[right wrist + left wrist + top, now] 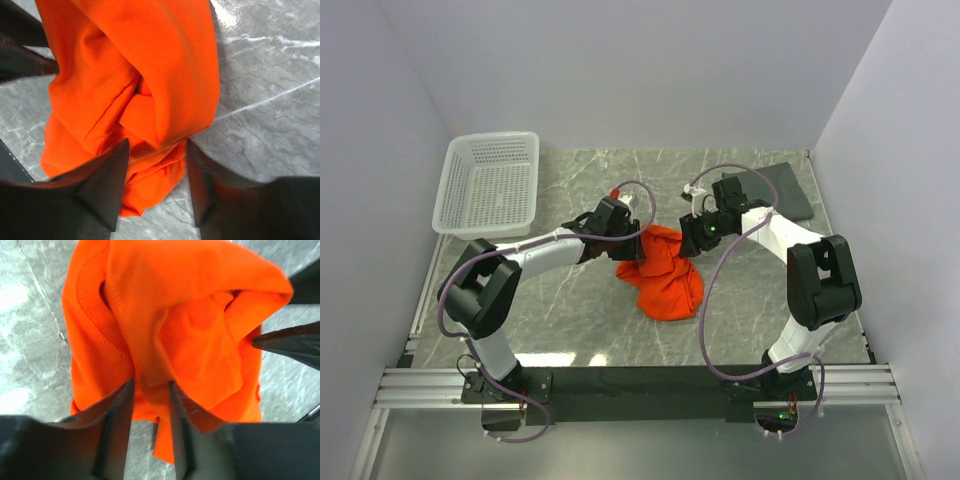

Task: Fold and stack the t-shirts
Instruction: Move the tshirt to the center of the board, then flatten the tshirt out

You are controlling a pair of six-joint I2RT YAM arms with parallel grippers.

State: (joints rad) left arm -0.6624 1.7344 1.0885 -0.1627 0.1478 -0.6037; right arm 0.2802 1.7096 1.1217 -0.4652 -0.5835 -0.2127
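The orange t-shirt (661,277) lies bunched between my two grippers on the middle of the table. My left gripper (626,238) is closing on a fold of it; in the left wrist view the cloth (175,315) is between the still open fingers (121,407). My right gripper (689,238) is closing on the same shirt (135,75), its fingers (111,172) still half open. The dark grey t-shirt (778,190) lies flat at the back right, behind the right arm.
A white lattice basket (490,183) stands at the back left. White walls close in the table on three sides. The right gripper's dark fingertip (287,342) shows close beside the cloth in the left wrist view.
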